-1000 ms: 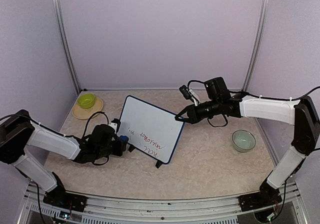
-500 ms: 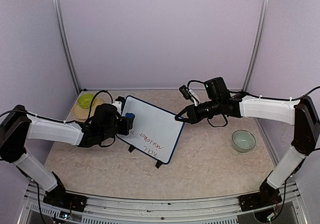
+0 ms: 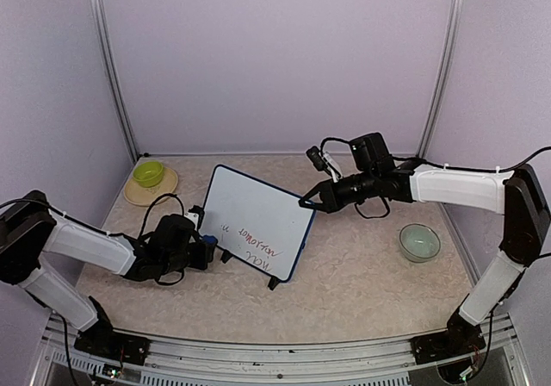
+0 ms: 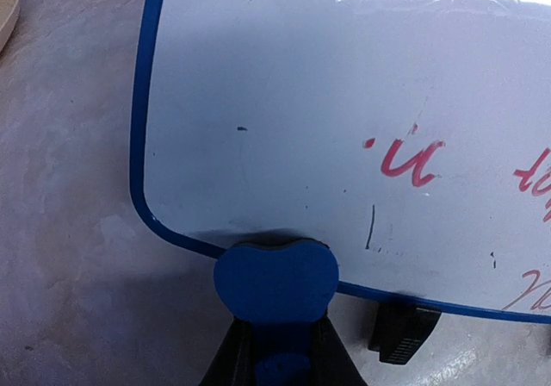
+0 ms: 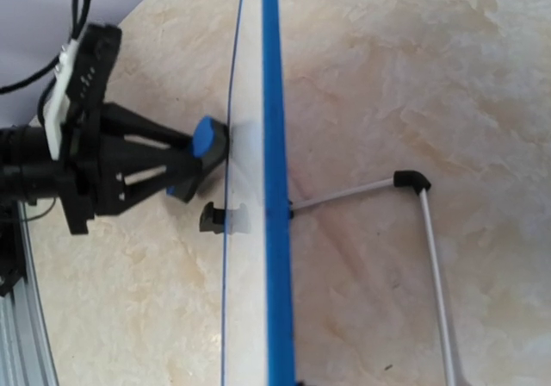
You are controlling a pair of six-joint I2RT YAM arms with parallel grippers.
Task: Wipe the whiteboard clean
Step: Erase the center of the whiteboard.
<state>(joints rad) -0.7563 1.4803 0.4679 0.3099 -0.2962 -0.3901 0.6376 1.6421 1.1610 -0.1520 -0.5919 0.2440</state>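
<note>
Table [image 3: 370, 274]: the whiteboard [image 3: 258, 214] stands tilted at centre. Right gripper [image 3: 307, 202] sits at the board's far right corner; jaws nearly closed on it. Left gripper [image 3: 205, 246] clamps a blue eraser [image 4: 275, 278] against the board's near left corner. Red writing [image 4: 411, 160] lies uncleaned to the right. Recommendation: press the eraser flat and sweep rightward across the lettering, with the right arm bracing against tipping.

Overhead view from behind, both wrist views close on whiteboard [image 4: 301, 102]
</note>
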